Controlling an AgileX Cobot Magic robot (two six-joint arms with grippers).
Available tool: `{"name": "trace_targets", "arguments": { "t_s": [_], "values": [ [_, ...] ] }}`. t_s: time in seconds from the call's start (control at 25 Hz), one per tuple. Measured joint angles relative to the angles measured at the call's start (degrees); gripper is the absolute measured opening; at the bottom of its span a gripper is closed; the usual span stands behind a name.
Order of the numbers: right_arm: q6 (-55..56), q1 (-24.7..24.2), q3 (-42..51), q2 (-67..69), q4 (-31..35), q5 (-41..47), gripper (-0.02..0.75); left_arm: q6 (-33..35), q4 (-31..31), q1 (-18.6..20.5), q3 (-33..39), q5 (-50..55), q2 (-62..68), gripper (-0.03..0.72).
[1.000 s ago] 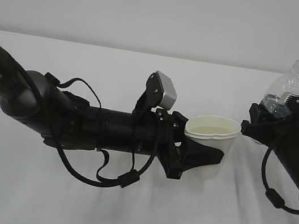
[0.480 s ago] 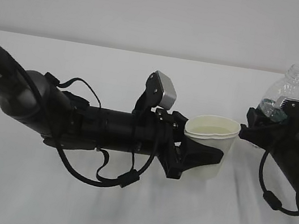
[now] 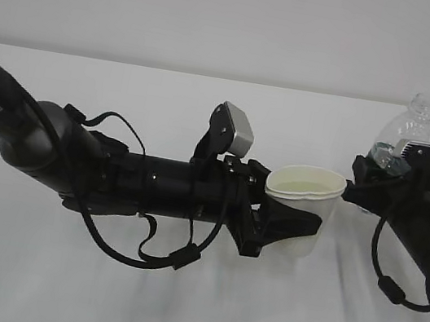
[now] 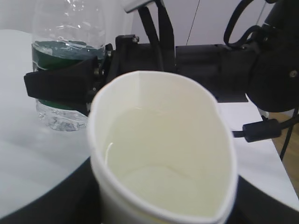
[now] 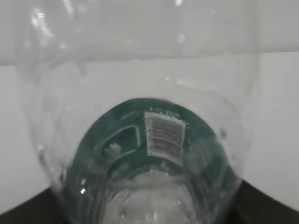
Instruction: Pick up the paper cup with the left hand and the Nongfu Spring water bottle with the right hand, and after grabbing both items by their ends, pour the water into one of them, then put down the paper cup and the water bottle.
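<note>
White table (image 3: 94,290), paper cup (image 3: 303,194) inside left tool (image 3: 287,223)

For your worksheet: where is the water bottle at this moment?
In the exterior view the Nongfu Spring water bottle stands upright at far right, held in the right claw, just right of the paper cup.

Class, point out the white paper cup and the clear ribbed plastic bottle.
White paper cup (image 3: 308,195): exterior view, front rim.
Clear ribbed plastic bottle (image 4: 65,51): left wrist view, green label band.

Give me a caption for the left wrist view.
Squeezed paper cup holding water, with the green-labelled bottle gripped just behind.
</note>
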Motion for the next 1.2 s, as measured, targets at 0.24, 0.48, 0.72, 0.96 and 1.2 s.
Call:
{"name": "trace_targets", "arguments": {
  "t_s": [0.24,0.48,0.72,0.96,1.2],
  "values": [
    [0.0,0.0,1.7,0.0,-0.7,0.0,0.403,0.0,0.0,0.0,0.0,0.0,0.0,0.41],
    [0.0,0.0,2.9,0.7,-0.8,-0.2,0.403,0.0,0.0,0.0,0.0,0.0,0.0,0.41],
    [0.0,0.0,2.9,2.6,-0.8,-1.0,0.403,0.0,0.0,0.0,0.0,0.0,0.0,0.41],
    [0.0,0.0,2.8,2.6,-0.8,-1.0,0.405,0.0,0.0,0.0,0.0,0.0,0.0,0.41],
    [0.0,0.0,2.8,2.6,-0.8,-1.0,0.503,0.0,0.0,0.0,0.0,0.0,0.0,0.41]
  ]
}}
